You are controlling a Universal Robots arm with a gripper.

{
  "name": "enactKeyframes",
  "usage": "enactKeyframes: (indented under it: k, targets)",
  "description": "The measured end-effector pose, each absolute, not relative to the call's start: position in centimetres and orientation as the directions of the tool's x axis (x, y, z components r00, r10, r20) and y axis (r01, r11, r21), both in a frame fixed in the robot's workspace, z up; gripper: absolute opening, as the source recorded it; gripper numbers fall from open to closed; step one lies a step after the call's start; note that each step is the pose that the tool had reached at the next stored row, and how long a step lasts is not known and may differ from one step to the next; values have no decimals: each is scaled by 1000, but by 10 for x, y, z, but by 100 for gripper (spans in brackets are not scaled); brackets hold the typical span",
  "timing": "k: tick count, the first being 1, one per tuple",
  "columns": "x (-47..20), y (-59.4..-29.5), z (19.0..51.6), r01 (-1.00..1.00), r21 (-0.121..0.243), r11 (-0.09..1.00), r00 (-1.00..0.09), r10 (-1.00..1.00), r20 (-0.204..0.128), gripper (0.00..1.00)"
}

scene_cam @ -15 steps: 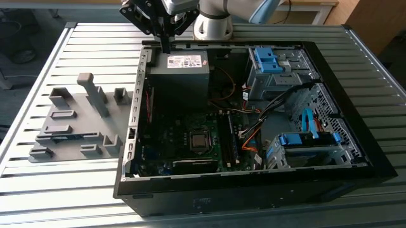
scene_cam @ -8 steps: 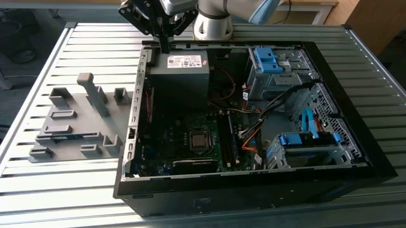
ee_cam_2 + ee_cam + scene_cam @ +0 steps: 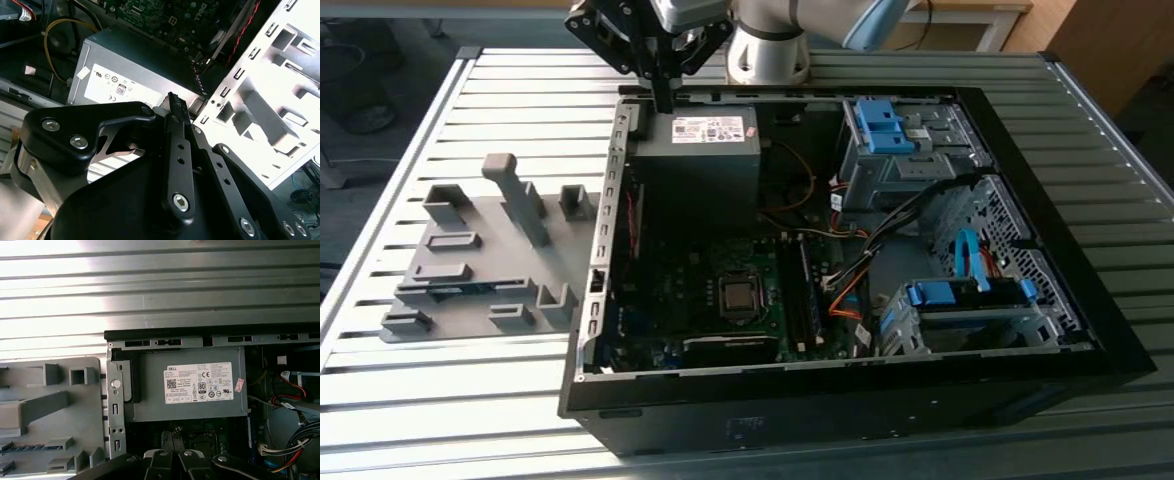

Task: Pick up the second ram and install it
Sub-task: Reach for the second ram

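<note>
Though light and stiff, likely fragile: take second ram (image 3: pixel 456 291) by long edges, mid-length; lies seven o'clock from closed, empty gripper (image 3: pixel 664 98) in exterior view.

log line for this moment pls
gripper: shut, empty | position: above power supply | second ram: in grey holder

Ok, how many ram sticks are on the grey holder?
1: a ram stick sits in a slot of the holder, on the exterior view's left of the case. Others may be hidden inside the dark case.
</note>
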State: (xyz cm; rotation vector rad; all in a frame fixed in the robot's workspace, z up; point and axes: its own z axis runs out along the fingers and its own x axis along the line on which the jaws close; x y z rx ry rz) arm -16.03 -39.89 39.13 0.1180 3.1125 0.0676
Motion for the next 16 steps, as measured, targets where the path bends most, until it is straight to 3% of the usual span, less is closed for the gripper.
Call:
enactKeyframes:
  k: [16]
  targets:
    - [-169,-399,391,75,44,996,-997,76,-24,11]
